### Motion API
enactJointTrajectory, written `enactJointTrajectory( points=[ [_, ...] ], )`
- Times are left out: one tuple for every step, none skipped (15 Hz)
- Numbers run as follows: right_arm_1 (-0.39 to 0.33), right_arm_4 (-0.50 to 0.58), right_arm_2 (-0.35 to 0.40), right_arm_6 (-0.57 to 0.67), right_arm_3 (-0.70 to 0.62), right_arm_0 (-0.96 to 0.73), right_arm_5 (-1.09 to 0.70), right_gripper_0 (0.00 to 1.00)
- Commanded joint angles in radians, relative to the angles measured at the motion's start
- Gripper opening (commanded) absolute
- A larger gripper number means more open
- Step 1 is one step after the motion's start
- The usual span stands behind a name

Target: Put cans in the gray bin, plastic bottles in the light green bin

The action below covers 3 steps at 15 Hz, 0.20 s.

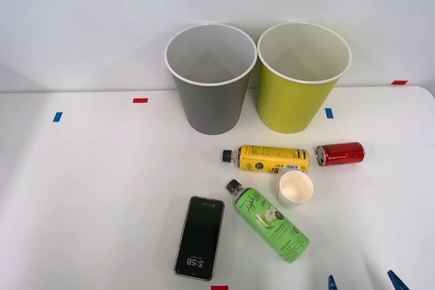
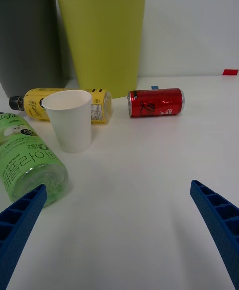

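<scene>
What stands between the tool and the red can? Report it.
Nothing visible. In the wrist view bare table runs from the open right tool to the red can, which lies on its side. The paper cup and green bottle sit off to one side of that path.

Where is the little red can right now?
In the front view the red can lies on its side on the table's right part, just right of the yellow-label bottle, in front of the light green bin and beyond the paper cup.
</scene>
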State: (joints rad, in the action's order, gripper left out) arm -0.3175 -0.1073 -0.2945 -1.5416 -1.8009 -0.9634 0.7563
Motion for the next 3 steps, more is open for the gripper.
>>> enactJointTrajectory(
  points=[
    [0.000, 0.000, 0.000, 0.000, 0.000, 0.000, 0.000, 1.00],
    [0.000, 0.000, 0.000, 0.000, 0.000, 0.000, 0.000, 1.00],
    [0.000, 0.000, 0.000, 0.000, 0.000, 0.000, 0.000, 1.00]
  ],
)
